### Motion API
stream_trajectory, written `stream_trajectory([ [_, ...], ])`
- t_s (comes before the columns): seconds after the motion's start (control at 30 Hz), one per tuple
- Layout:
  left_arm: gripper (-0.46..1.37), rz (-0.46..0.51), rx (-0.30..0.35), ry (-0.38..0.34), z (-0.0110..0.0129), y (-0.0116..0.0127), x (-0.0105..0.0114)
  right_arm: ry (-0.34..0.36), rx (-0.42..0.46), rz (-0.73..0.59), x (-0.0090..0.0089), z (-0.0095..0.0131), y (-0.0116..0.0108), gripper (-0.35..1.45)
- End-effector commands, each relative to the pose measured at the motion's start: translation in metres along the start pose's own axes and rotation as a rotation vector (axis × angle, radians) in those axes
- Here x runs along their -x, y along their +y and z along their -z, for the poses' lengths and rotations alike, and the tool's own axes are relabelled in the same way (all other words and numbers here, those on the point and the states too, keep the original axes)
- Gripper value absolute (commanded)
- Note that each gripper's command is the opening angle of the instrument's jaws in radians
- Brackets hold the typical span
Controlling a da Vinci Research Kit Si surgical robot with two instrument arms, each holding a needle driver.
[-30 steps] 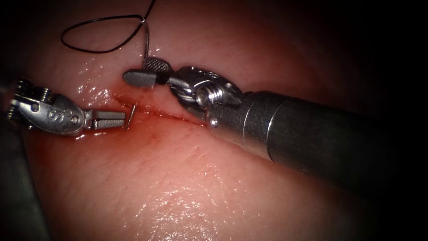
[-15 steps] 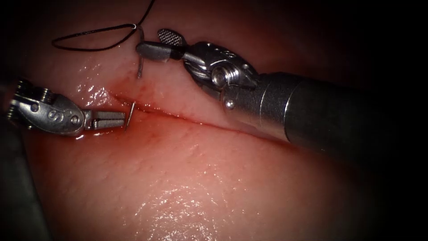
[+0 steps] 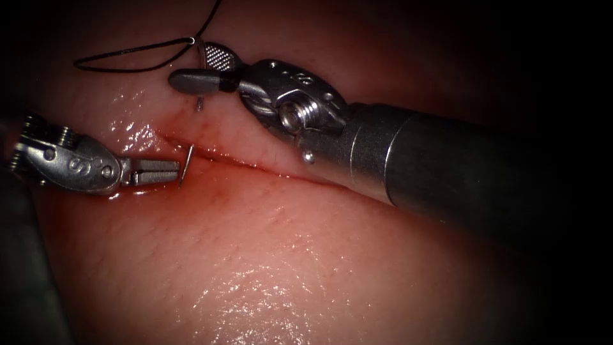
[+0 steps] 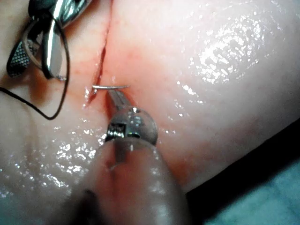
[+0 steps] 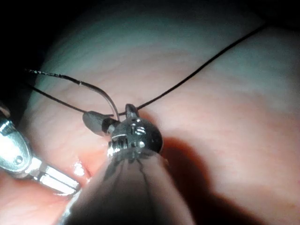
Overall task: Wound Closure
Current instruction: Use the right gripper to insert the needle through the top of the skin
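The curved needle (image 3: 200, 96) is in the tissue (image 3: 268, 255) at the left end of the cut (image 3: 255, 167). Its tail stands up on the far side of the cut. Its point (image 3: 186, 165) sticks out at the cut's near edge. My left tool (image 3: 172, 171) is shut, its very tips just short of the needle, not holding it. My right tool (image 3: 191, 64) is open, one jaw on each side of the needle's tail, not gripping it. Black thread (image 3: 128, 54) runs from the tail.
The thread lies in a flat loop on the tissue at the far left and runs off the top edge. Red fluid (image 3: 211, 185) wets the cut and the tissue beside the left tool. The right tool's thick shaft (image 3: 447, 172) crosses above the cut's right part.
The right tool, open throughout, lifted away from the cut up and to the right, then came back left around the needle's tail. The thread loop flattened. The left tool and needle point stayed still.
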State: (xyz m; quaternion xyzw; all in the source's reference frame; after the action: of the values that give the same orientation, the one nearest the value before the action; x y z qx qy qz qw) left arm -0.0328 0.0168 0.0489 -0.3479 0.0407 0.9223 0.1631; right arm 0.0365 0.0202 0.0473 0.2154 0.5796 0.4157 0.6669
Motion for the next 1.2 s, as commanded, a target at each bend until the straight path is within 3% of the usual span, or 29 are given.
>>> stream_trajectory([
  [0.03, -0.35, 0.000, 0.005, 0.000, 0.0000, 0.0000, 0.0000, 0.005, 0.005, 0.004, -0.0003, 0.0000, 0.0001, 1.23],
  [0.63, -0.35, 0.000, 0.005, 0.000, 0.0000, 0.0000, 0.0000, 0.002, 0.017, 0.119, -0.0023, 0.0001, -0.0006, 1.08],
  [0.83, -0.35, 0.000, 0.005, 0.000, 0.0000, 0.0000, 0.0000, 0.015, 0.048, 0.111, -0.0036, 0.0002, -0.0010, 0.58],
  [0.87, -0.35, 0.000, 0.005, 0.000, 0.0000, 0.0000, 0.0000, 0.017, 0.052, 0.109, -0.0038, 0.0002, -0.0010, 0.39],
  [0.93, -0.35, 0.000, 0.005, 0.000, 0.0000, 0.0000, 0.0000, 0.018, 0.058, 0.109, -0.0038, 0.0003, -0.0010, -0.24],
  [0.97, -0.35, 0.000, 0.005, 0.000, 0.0000, 0.0000, 0.0000, 0.019, 0.057, 0.091, -0.0038, 0.0003, -0.0011, -0.35],
  [1.2, -0.35, 0.000, 0.005, 0.000, 0.0000, 0.0000, 0.0000, -0.007, 0.130, -0.200, -0.0039, 0.0005, -0.0008, -0.35],
])
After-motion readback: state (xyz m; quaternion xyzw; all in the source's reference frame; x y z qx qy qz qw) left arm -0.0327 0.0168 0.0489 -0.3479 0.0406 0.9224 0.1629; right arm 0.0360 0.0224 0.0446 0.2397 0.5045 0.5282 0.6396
